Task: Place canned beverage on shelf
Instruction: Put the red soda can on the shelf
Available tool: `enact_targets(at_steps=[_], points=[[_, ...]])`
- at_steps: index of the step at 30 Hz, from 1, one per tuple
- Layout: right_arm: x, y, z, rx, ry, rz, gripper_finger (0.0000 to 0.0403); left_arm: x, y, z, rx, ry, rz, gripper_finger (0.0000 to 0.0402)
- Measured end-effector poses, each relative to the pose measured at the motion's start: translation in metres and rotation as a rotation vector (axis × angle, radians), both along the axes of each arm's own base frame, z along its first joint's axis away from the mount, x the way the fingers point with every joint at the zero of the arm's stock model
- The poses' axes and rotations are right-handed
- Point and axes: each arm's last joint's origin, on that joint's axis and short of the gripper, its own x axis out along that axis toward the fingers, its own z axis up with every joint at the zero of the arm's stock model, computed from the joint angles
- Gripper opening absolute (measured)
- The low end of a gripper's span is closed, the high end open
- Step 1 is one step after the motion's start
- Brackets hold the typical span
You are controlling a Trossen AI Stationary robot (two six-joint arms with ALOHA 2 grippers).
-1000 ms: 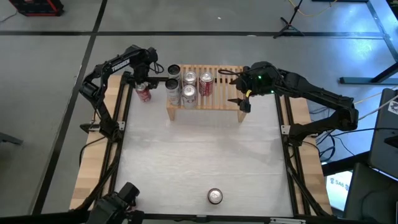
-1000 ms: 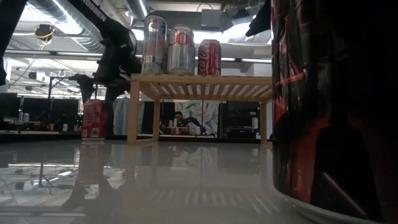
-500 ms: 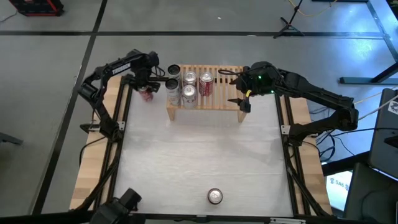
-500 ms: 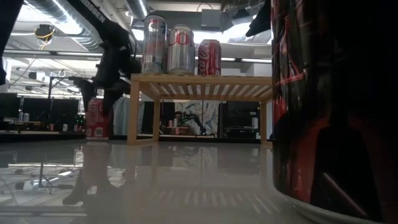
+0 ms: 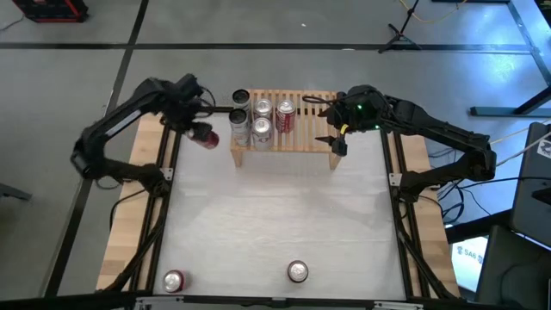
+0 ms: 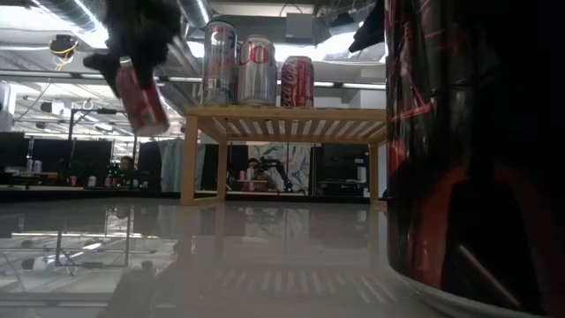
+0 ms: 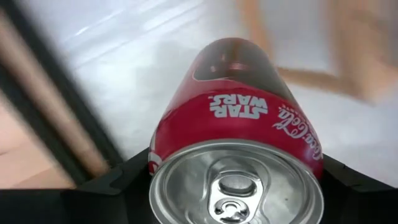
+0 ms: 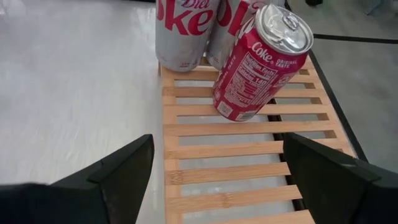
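My left gripper (image 5: 195, 127) is shut on a red Coca-Cola can (image 5: 205, 136), held in the air left of the shelf; the low view shows the can (image 6: 141, 95) tilted, about level with the shelf top. The shelf (image 5: 306, 129) of pale wooden slats stands at the table's far side, with several silver cans (image 5: 262, 119) and one red can (image 5: 285, 113) upright on its left half. My right gripper (image 5: 332, 127) is open and empty over the shelf's right end, with bare slats (image 8: 230, 155) between its fingers. My left gripper pinches the can between its two fingers, on opposite sides of its wall just below the top rim (image 7: 163, 149). The fingers slant down from above and from the left. The can is lifted clear and tilted, its lid (image 7: 236, 186) toward the wrist and its bottom pointing down and away.
A can (image 5: 298, 272) stands at the middle of the table's near edge, looming dark in the low view (image 6: 477, 150). A red can (image 5: 174, 281) stands at the near left. The white tabletop (image 5: 275, 215) lies between them and the shelf.
My left gripper has come down onto the red can that stood on the table left of the shelf, taken hold and lifted it clear. The can has gone from upright to tilted. My right gripper has kept still.
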Motion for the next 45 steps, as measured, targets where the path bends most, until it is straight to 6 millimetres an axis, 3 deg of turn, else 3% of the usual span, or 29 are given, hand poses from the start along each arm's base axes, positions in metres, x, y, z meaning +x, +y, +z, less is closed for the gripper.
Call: enact_targets(at_steps=[4,9,12,16,23,29,36,40,45], points=[[0.0,0.0,0.0,0.068,-0.014,-0.053,0.0347,-0.008,-0.038,0.018,0.029,-0.073,-0.087,0.027],[-0.001,0.004,-0.003,0.274,-0.025,-0.143,0.0347,-0.026,-0.078,0.031,0.028,-0.092,-0.138,0.027],[0.001,0.018,-0.005,0.361,0.009,-0.124,0.0347,-0.028,-0.097,0.038,0.053,-0.183,-0.252,0.027],[0.005,0.052,-0.009,0.432,0.07,-0.059,0.0347,-0.022,-0.117,0.038,0.051,-0.176,-0.377,0.027],[0.006,0.117,-0.009,0.373,0.076,-0.052,0.0347,0.035,-0.148,0.035,0.109,-0.323,-0.62,0.027],[-0.005,0.159,-0.012,0.356,0.086,-0.08,0.0347,0.089,-0.183,0.015,0.108,-0.37,-0.814,0.0271],[-0.015,0.182,-0.043,0.343,0.165,-0.112,0.0347,0.146,-0.215,0.0,0.124,-0.278,-0.964,0.0271],[-0.021,0.191,-0.064,0.35,0.23,-0.116,0.0347,0.182,-0.225,-0.009,0.152,-0.239,-1.077,0.0271],[-0.028,0.203,-0.075,0.349,0.262,-0.081,0.0347,0.221,-0.231,-0.032,0.177,-0.135,-1.212,0.0271]])
